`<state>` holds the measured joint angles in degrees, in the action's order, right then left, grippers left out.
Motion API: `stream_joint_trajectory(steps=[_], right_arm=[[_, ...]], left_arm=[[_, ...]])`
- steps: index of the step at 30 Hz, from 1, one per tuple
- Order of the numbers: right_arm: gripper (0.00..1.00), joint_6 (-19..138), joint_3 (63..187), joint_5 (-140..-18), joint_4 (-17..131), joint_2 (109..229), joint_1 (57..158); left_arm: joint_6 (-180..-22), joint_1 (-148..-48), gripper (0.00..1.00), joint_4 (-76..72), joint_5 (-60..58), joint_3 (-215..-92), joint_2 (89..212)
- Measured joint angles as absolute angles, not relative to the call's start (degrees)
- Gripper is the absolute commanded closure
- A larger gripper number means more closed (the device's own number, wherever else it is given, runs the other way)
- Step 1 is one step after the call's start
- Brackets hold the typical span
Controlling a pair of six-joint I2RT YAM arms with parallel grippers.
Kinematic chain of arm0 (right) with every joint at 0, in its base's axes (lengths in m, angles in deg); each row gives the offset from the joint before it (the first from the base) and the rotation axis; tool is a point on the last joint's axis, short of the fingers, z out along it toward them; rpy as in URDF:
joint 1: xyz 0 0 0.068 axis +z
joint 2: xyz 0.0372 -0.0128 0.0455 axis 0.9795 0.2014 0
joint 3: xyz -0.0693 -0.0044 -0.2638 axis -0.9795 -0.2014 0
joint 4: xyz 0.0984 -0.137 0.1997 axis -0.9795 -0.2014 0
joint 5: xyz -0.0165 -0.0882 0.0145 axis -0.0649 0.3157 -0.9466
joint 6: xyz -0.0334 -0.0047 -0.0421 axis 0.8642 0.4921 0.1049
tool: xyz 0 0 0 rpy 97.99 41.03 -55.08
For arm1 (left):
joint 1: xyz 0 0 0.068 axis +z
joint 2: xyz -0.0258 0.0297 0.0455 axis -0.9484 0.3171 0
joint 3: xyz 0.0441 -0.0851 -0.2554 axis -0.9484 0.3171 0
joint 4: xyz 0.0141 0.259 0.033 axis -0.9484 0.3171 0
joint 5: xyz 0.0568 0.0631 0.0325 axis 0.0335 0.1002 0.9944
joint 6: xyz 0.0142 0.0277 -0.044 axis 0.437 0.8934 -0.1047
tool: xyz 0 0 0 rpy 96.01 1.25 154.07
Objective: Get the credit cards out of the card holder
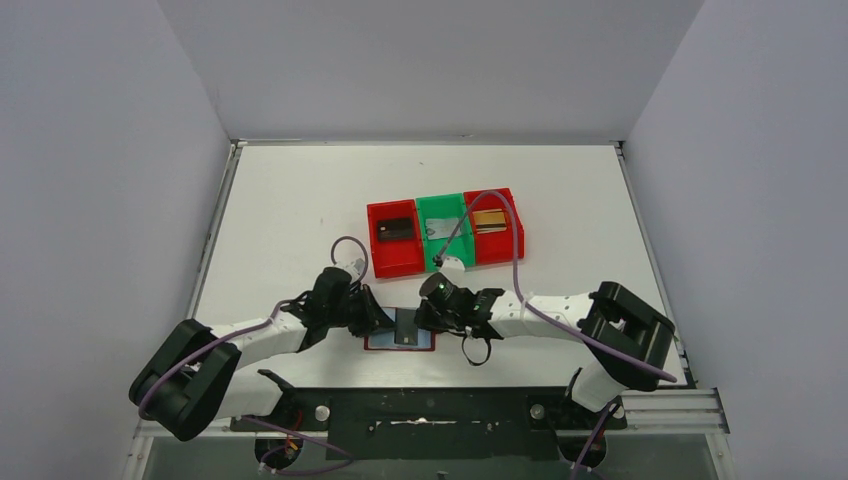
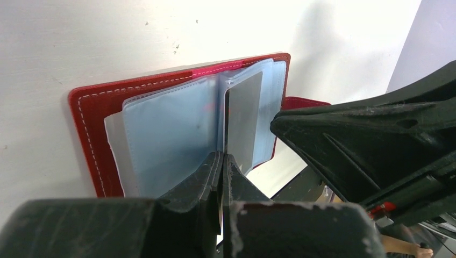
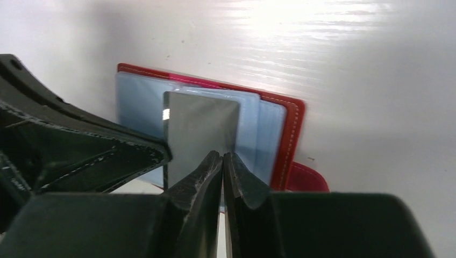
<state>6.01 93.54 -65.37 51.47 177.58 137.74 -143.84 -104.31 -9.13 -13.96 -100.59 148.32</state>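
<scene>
Near front edge of table (image 1: pixel 300 200), open card holder (image 1: pixel 400 343): dark card (image 1: pixel 396 229), silvery card (image 1: pixel 437 230), gold card (image 1: pixel 489 220) already in bins (image 1: pixel 372 240); left gripper (image 2: pixel 221 161) clamps grey card (image 3: pixel 200 129), right gripper (image 3: pixel 222 158) closed, grasp unclear, so likely the last one.

The dark red card holder (image 2: pixel 88 126) carries white stitching and pale blue sleeves (image 2: pixel 172 134), the card (image 3: pixel 201 129) is silvery-grey, and the desk (image 1: pixel 300 200) is white.
</scene>
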Motion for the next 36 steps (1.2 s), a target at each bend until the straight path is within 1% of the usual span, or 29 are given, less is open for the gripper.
stream_joint_trajectory(steps=[4, 7, 9, 12, 21, 36], right_arm=[[0.93, 7.7, 95.4, -67.2, 52.9, 178.2, 138.1], [0.98, 8.5, 98.1, -68.1, 53.4, 180.8, 138.4], [1.0, 8.5, 99.6, -68.1, 53.0, 183.1, 138.4], [1.0, 6.9, 100.3, -67.8, 51.9, 185.3, 138.4], [1.0, 2.8, 98.4, -65.2, 49.5, 183.5, 138.5], [1.0, 0.6, 98.4, -63.7, 48.3, 183.5, 138.5]], left_arm=[[-144.0, -104.3, 1.0, -9.6, -14.0, -100.5, 148.3], [-144.2, -104.3, 1.0, -9.6, -14.0, -100.5, 148.3], [-144.3, -104.3, 1.0, -9.6, -14.0, -100.5, 148.3], [-144.2, -104.3, 1.0, -8.9, -13.2, -100.3, 148.3], [-143.8, -103.9, 1.0, -7.0, -12.3, -100.1, 146.2], [-142.3, -102.4, 1.0, -4.6, -12.1, -100.1, 144.5]])
